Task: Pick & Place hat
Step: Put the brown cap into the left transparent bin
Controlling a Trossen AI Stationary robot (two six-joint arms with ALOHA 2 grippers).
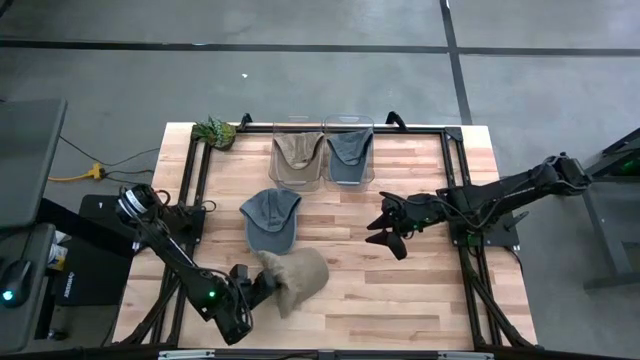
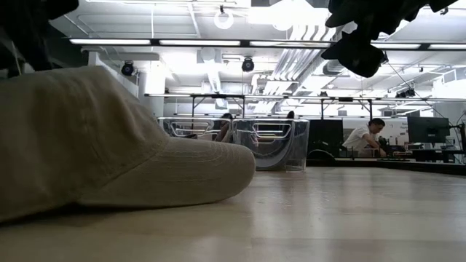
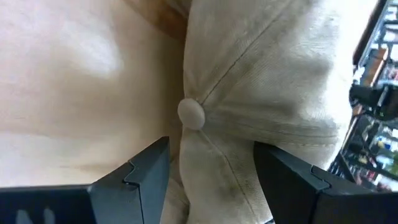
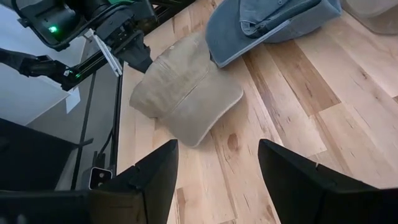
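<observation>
A: Where's the hat sitting?

B: The beige cotton baseball cap (image 1: 300, 277) lies on the light wooden slatted table (image 1: 400, 290), down at about six o'clock from the table's middle in the high view. Its crown is toward the left arm, its brim toward three o'clock.

A: And the left gripper (image 1: 262, 283)?

B: Right at the cap, on its nine o'clock side. In the left wrist view its two dark fingers (image 3: 143, 177) stand apart on either side of the crown fabric, just below the cap's top button (image 3: 191, 114). They straddle the cloth without pinching it; the fingers are spread, not clamped.

A: The other arm?

B: The right gripper (image 1: 385, 227) hangs above the table toward three o'clock of the middle, well apart from the cap. Its fingers (image 4: 155, 180) are spread wide with nothing between them.

A: Other hats?

B: A blue-grey cotton baseball cap (image 1: 270, 220) lies at twelve o'clock of the beige one, just beside it. Farther toward twelve o'clock are two clear plastic bins (image 1: 322, 152) side by side, one holding a tan cap (image 1: 297, 150), the other a grey-blue cap (image 1: 348, 146).

A: Anything else?

B: A green leafy object (image 1: 215, 131) sits at the table's eleven o'clock corner.
</observation>
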